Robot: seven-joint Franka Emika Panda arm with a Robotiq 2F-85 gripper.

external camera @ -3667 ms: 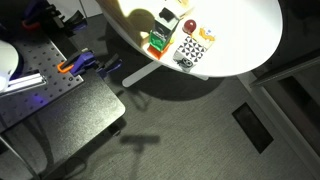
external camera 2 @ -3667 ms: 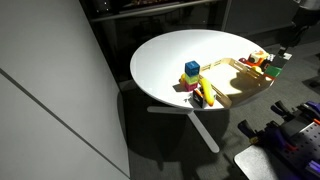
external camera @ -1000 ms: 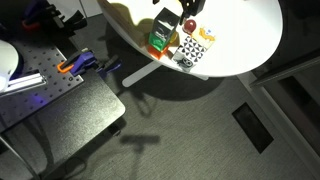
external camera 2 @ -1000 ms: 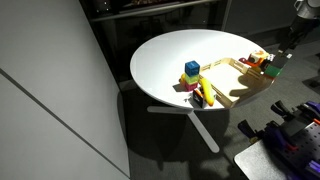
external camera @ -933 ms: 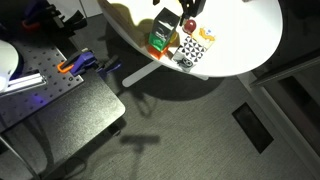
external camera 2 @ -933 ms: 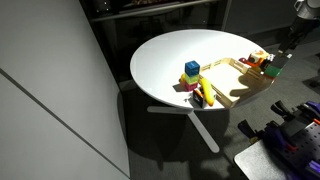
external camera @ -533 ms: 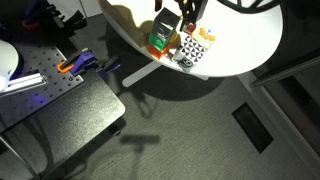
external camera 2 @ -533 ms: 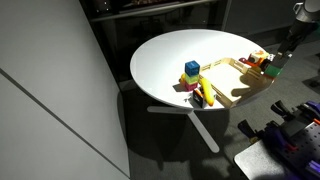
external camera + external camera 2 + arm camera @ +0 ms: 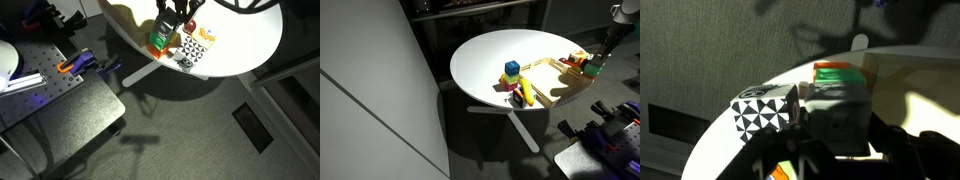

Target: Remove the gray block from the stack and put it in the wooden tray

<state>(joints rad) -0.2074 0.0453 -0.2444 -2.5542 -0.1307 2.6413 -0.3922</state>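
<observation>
In the wrist view the gray block (image 9: pixel 836 112) sits between my gripper's (image 9: pixel 837 138) two dark fingers, which are shut on its sides. Just behind it is the green block (image 9: pixel 840 72) of the stack. In an exterior view the gripper (image 9: pixel 168 22) hangs low over the stack (image 9: pixel 156 41), green over orange, near the table's edge, and the gray block shows below it. In an exterior view the gripper (image 9: pixel 598 58) is at the table's far right beside the wooden tray (image 9: pixel 564 90), light tan with a raised rim.
A black-and-white patterned block (image 9: pixel 765 112) stands right next to the gray block; it also shows with yellow bits (image 9: pixel 190 52). A red piece (image 9: pixel 188 25) lies close by. A blue and yellow block pile (image 9: pixel 512 76) stands by the tray's near end. The round white table (image 9: pixel 480 60) ends close to the stack.
The gripper has come down over the stack and its jaws have shut on the gray block. The other blocks have not moved.
</observation>
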